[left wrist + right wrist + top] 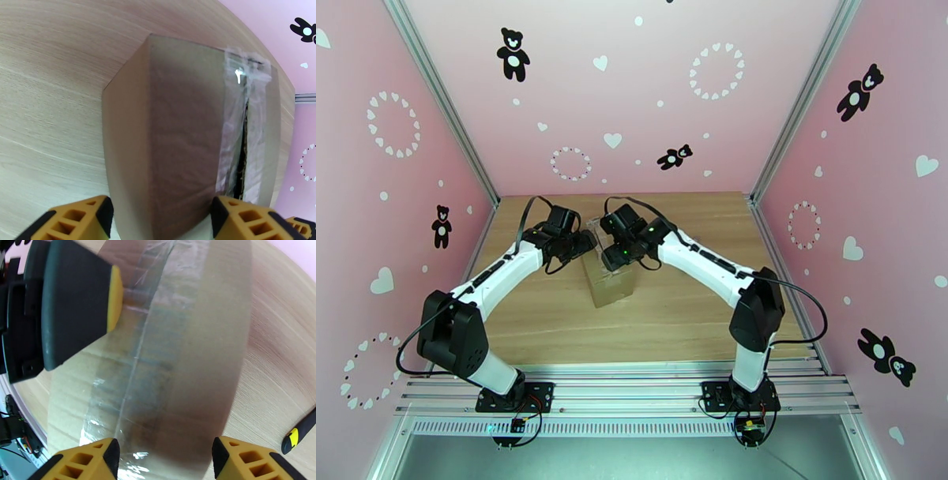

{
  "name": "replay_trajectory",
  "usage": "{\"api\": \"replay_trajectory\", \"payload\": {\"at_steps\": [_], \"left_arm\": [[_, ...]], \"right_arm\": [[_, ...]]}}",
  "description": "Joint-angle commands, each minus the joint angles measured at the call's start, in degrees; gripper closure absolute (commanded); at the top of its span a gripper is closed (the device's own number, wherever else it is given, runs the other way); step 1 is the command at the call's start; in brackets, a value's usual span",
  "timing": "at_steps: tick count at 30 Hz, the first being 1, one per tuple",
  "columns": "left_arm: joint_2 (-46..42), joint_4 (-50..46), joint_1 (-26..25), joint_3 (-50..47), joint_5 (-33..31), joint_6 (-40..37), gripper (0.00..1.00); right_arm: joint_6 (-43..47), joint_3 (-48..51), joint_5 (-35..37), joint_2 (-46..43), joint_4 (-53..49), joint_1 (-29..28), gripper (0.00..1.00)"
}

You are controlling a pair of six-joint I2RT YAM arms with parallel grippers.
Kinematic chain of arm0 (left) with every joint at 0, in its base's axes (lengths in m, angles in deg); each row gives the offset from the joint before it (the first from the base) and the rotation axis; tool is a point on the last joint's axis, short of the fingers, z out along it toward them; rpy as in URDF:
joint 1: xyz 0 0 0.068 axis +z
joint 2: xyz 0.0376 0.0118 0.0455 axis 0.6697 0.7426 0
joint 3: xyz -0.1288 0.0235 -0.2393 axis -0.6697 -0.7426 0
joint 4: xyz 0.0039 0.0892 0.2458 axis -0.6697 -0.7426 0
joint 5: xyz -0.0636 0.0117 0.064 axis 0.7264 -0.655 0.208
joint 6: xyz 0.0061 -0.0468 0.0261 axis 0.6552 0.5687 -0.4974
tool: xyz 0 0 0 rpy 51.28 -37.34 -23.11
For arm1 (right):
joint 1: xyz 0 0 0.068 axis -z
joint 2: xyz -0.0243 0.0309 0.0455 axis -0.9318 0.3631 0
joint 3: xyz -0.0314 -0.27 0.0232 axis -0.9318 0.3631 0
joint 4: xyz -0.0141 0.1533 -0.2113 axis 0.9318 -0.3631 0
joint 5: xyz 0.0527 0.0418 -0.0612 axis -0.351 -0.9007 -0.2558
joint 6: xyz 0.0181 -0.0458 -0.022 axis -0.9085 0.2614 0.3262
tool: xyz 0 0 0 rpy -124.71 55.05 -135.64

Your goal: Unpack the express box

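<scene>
The box (610, 286) sits mid-desk (687, 328), its slit taped seam running near edge to far edge, directly under both spread, empty hands, the left hand (160, 219) over its left flap, the right hand (164, 458) over its right.

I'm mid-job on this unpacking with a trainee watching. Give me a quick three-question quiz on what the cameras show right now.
1. Fill in: over the express box, the jaws of the left gripper and the right gripper stand ____.
2. True or false: the tape along the box's top seam is uncut.
3. The utility knife lies: A) on the box; B) on the table, apart from the box; C) in the right gripper.

Key: 1 open; 2 false, a dark slit runs along the seam; 3 B.
</scene>
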Motion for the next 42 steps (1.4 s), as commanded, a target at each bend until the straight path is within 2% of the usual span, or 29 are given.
{"api": "replay_trajectory", "payload": {"at_steps": [1,20,34,42], "left_arm": [[0.5,-3.2,-0.4,-2.6,-1.1,0.1,0.29],[0.0,-2.0,-0.5,-4.6,-0.7,1.0,0.29],[0.3,-1.9,-0.4,-4.9,-0.7,0.8,0.29],[1.3,-1.8,-0.4,-5.6,-1.0,1.2,0.29]], "right_arm": [[0.1,-2.5,3.7,1.1,-1.9,-1.2,0.33],[-2.1,-2.8,10.8,4.1,-1.4,-2.9,0.31],[-2.6,-5.0,12.7,6.6,-2.7,-4.0,0.31],[-3.6,-6.5,18.9,9.3,-5.7,-4.1,0.31]]}}
